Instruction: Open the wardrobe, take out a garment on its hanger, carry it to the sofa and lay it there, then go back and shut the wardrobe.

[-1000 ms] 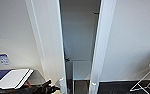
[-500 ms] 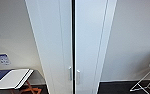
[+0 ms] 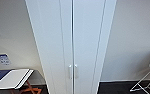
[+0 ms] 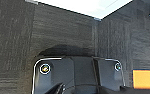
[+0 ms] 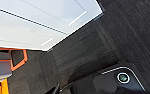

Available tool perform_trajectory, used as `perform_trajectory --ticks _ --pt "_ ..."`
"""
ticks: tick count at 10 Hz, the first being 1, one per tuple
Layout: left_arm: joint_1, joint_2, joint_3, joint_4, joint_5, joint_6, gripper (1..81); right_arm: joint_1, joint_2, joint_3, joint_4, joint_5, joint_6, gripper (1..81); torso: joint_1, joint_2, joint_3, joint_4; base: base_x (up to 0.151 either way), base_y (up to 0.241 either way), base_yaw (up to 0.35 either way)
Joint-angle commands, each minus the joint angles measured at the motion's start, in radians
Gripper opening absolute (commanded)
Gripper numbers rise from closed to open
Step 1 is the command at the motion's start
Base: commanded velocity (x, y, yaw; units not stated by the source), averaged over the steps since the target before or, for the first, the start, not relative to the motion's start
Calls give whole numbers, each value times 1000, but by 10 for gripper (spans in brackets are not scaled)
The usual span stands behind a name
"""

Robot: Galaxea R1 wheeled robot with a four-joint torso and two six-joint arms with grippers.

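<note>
Straight ahead in the head view stands the wardrobe, tall, narrow and white, both doors shut flush with a thin seam between them and two small vertical handles side by side low down. Beside it are a folding table with orange legs and a white chair. Both wrist views look down on dark carpet, with the wardrobe's white base at the edge. Whether either gripper is open cannot be told.
</note>
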Motion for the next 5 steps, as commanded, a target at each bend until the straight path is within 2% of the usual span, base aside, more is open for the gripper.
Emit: perform_trajectory --ticks 1,3,5 --pt "107 176 -265 194 -141 10 811 -160 275 -353 -225 -18 -3 811 0 0 0 0 0 0 0" --pt "170 267 -415 205 -146 12 811 -255 372 -515 -273 -15 -5 811 0 0 0 0 0 0 0" --pt "202 370 -579 245 -149 12 811 -344 432 -578 -408 14 -10 811 0 0 0 0 0 0 0"
